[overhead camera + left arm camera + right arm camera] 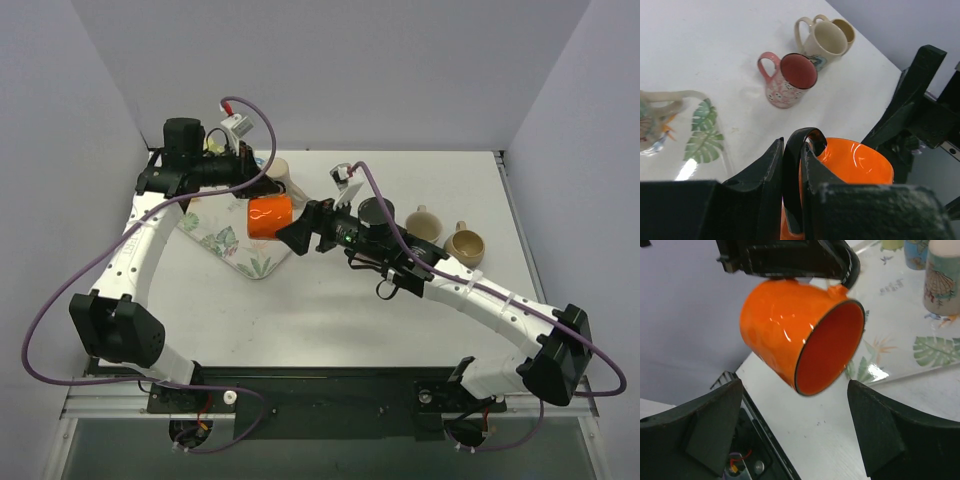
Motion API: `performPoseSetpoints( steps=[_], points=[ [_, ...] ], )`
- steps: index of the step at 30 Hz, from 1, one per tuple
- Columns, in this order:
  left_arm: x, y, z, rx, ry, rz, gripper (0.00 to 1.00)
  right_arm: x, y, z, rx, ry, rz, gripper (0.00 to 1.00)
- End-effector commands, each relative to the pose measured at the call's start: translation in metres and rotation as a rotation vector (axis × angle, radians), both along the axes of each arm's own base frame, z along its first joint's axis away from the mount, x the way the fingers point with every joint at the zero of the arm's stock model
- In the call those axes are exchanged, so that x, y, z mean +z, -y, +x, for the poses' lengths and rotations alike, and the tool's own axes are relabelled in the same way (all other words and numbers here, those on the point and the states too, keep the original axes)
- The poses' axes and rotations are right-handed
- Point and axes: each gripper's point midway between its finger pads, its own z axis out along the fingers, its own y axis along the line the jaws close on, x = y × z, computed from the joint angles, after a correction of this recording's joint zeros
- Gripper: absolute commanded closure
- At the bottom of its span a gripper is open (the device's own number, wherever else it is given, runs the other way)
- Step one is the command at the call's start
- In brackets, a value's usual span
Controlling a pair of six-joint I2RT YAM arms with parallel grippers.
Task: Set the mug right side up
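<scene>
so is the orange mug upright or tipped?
Tipped: the orange mug hangs from the left gripper, shut on its handle; open mouth faces sideways toward the right gripper.

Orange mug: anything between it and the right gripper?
Nothing visible. The orange mug hangs tilted directly ahead of the open right gripper, with no clear gap between them. The left gripper pinches its handle.
</scene>
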Motion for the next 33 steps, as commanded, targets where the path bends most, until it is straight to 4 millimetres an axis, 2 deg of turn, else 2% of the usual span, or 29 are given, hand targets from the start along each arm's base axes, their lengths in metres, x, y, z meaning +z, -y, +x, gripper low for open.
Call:
performPoseSetpoints(
  steps=[1, 4, 5, 6, 7, 8, 9, 10, 11, 12, 13, 14, 15, 16, 17, 18, 20, 22, 23, 24, 25, 27, 28, 33],
  points=[
    [0.035, 0.029, -0.031, -0.138, -0.033, -0.144, 1.0, 0.053, -0.027, 0.0, 0.064, 0.054, 0.208, 0.22],
    [0.036, 0.037, -0.041, -0.173, -0.055, -0.156, 1.0, 0.062, -0.041, -0.001, 0.115, 0.053, 0.252, 0.32],
    [0.039, 0.039, -0.041, -0.188, -0.047, -0.171, 1.0, 0.062, -0.048, 0.002, 0.125, 0.042, 0.267, 0.39],
    [0.043, 0.04, -0.042, -0.194, -0.059, -0.192, 1.0, 0.063, -0.052, -0.001, 0.157, 0.034, 0.278, 0.48],
    [0.043, 0.042, -0.042, -0.199, -0.066, -0.198, 1.0, 0.059, -0.057, -0.001, 0.166, 0.019, 0.287, 0.65],
    [0.043, 0.041, -0.042, -0.2, -0.059, -0.199, 1.0, 0.06, -0.057, 0.0, 0.163, 0.021, 0.288, 0.77],
    [0.041, 0.04, -0.041, -0.2, -0.039, -0.187, 1.0, 0.054, -0.052, 0.003, 0.136, 0.019, 0.267, 0.97],
    [0.037, 0.038, -0.038, -0.181, -0.046, -0.17, 1.0, 0.054, -0.046, 0.005, 0.109, 0.027, 0.248, 1.0],
    [0.031, 0.033, -0.03, -0.151, -0.008, -0.132, 0.95, 0.038, -0.037, 0.01, 0.06, 0.029, 0.168, 1.0],
    [0.022, 0.026, -0.024, -0.11, -0.015, -0.088, 0.79, 0.036, -0.03, 0.011, 0.034, 0.034, 0.135, 1.0],
    [0.015, 0.015, -0.007, -0.03, 0.043, -0.009, 0.43, 0.015, -0.017, 0.017, -0.028, 0.02, 0.025, 1.0],
    [0.005, 0.007, -0.002, 0.001, 0.061, 0.053, 0.25, 0.01, -0.009, 0.017, -0.043, 0.031, -0.039, 1.0],
    [-0.002, -0.009, 0.015, 0.085, 0.126, 0.155, 0.22, -0.012, 0.006, 0.019, -0.095, -0.005, -0.145, 1.0],
    [-0.007, -0.016, 0.019, 0.116, 0.136, 0.196, 0.19, -0.019, 0.013, 0.016, -0.1, 0.004, -0.209, 1.0],
    [-0.014, -0.031, 0.031, 0.17, 0.178, 0.276, 0.18, -0.04, 0.031, 0.017, -0.157, -0.028, -0.317, 1.0],
    [-0.017, -0.041, 0.036, 0.204, 0.187, 0.311, 0.18, -0.05, 0.037, 0.014, -0.156, -0.027, -0.391, 1.0],
    [-0.023, -0.06, 0.048, 0.269, 0.216, 0.393, 0.17, -0.087, 0.065, 0.005, -0.182, -0.085, -0.607, 1.0],
    [-0.027, -0.076, 0.058, 0.32, 0.258, 0.474, 0.17, -0.114, 0.079, 0.002, -0.191, -0.121, -0.728, 1.0],
    [-0.032, -0.086, 0.063, 0.348, 0.269, 0.526, 0.17, -0.121, 0.084, 0.001, -0.196, -0.131, -0.756, 1.0],
    [-0.032, -0.089, 0.065, 0.361, 0.282, 0.54, 0.17, -0.137, 0.091, 0.0, -0.208, -0.154, -0.809, 1.0],
    [-0.036, -0.094, 0.068, 0.372, 0.289, 0.571, 0.17, -0.142, 0.094, -0.001, -0.214, -0.162, -0.826, 1.0],
    [-0.046, -0.099, 0.07, 0.364, 0.294, 0.616, 0.17, -0.168, 0.099, -0.006, -0.196, -0.209, -0.894, 1.0],
    [-0.047, -0.104, 0.071, 0.371, 0.306, 0.646, 0.17, -0.174, 0.101, -0.009, -0.187, -0.224, -0.914, 1.0],
    [-0.082, -0.119, 0.079, 0.341, 0.295, 0.772, 0.17, -0.214, 0.11, -0.01, -0.162, -0.259, -1.028, 1.0]
  ],
)
